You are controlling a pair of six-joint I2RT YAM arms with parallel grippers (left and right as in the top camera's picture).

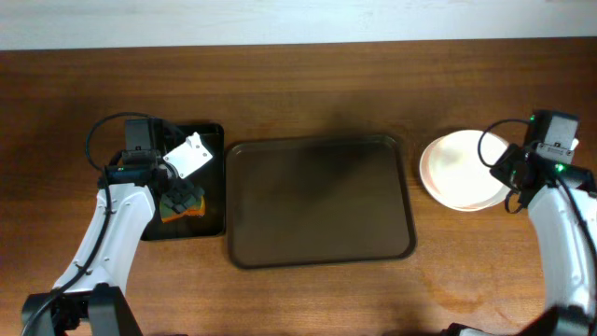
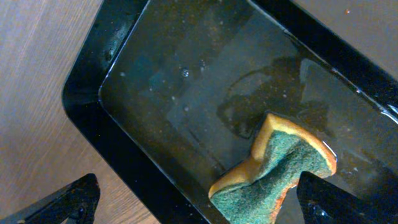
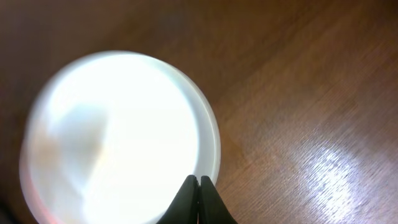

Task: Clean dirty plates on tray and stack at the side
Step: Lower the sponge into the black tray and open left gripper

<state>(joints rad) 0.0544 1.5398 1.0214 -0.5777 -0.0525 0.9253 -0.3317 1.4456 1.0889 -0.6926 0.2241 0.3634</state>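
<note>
Tray [image 1: 317,201]: bare, no dirty plates on it, so you're basically at wrap-up, I'd say.
Black tub [image 2: 81,99]: on the left with water in it. Keep drips in there, not on the wood.
White plates [image 3: 118,143]: on the table right of the tray, looks like a stack from the doubled rim. Don't bump it.
Sponge [image 2: 280,174]: lying in the tub, curled up, not gripped. I'd leave it there.
Left gripper [image 2: 196,186]: fingers spread wide over the tub, holding nothing. Lift straight up.
Right gripper [image 3: 199,186]: fingers pressed together right at the plate rim, nothing between them that I can see. Back off upward, not sideways.
</note>
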